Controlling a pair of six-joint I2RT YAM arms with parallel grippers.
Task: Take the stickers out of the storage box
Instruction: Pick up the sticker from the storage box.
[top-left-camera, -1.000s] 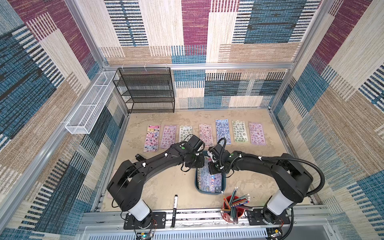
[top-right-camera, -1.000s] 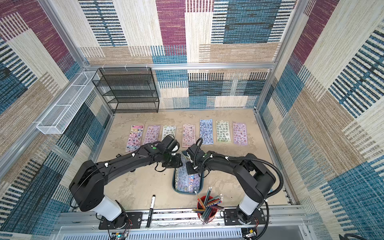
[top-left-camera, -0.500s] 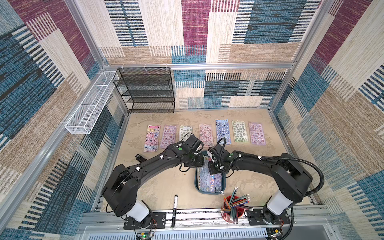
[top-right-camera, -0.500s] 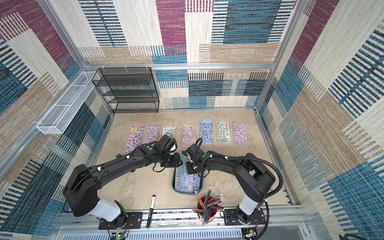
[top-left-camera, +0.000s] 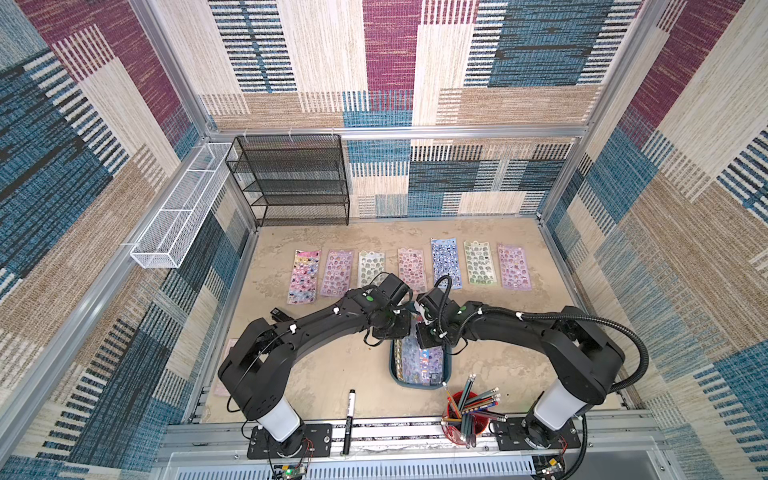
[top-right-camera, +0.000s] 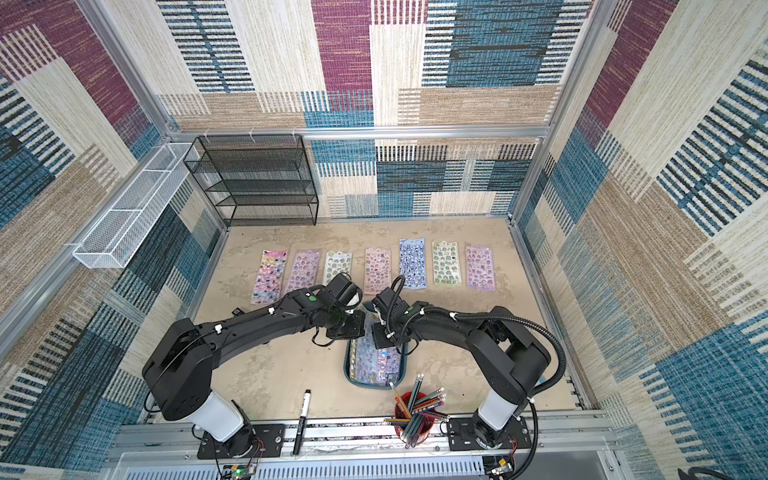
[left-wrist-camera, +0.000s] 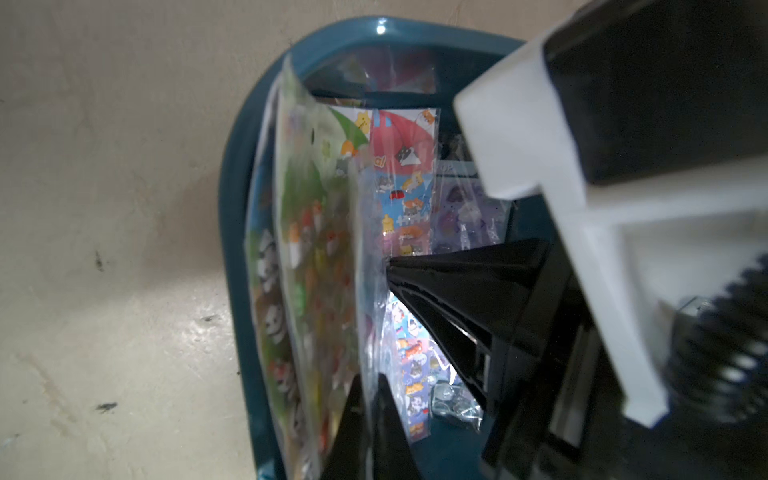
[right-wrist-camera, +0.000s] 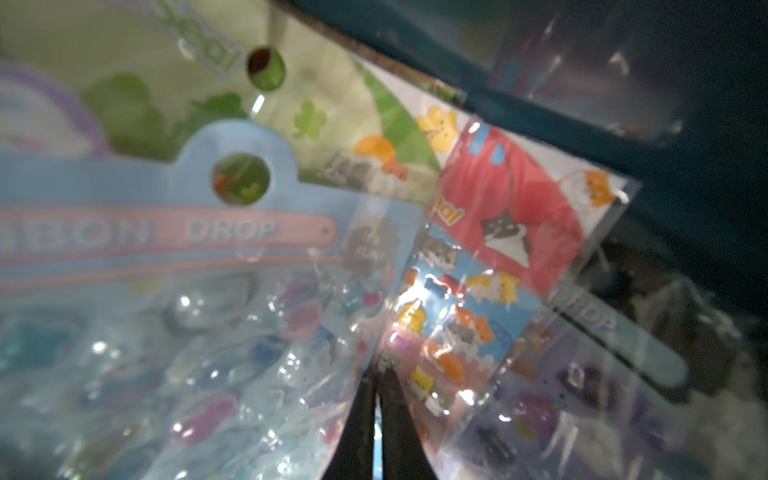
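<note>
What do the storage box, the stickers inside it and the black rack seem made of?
Storage box: smooth teal plastic, probably; its moulded rounded rim shows a glint.
Stickers: printed sheets in clear glossy film, crinkled with bright highlights.
Black rack: fine mesh on thin frame, likely painted metal, matte.

Table: mottled sandy beige. Walls: woven patchwork in blue, magenta, cream and tan, some blocks striped. Rack: black mesh. Basket: white wire. Arms: black, white at the base.

Box: plain dark teal. Stickers, along the row from the rack's end: multicolour on pink, lilac-pink, whitish green, pink, deep blue, pale green, lilac, all dotted with tiny figures.

In the box: green sheet with orange and grey animals; red-topped sheet over blue; pale blue sheet with a pink banner.

Cup: red. Pencils: mixed colours. Marker: black.
</note>
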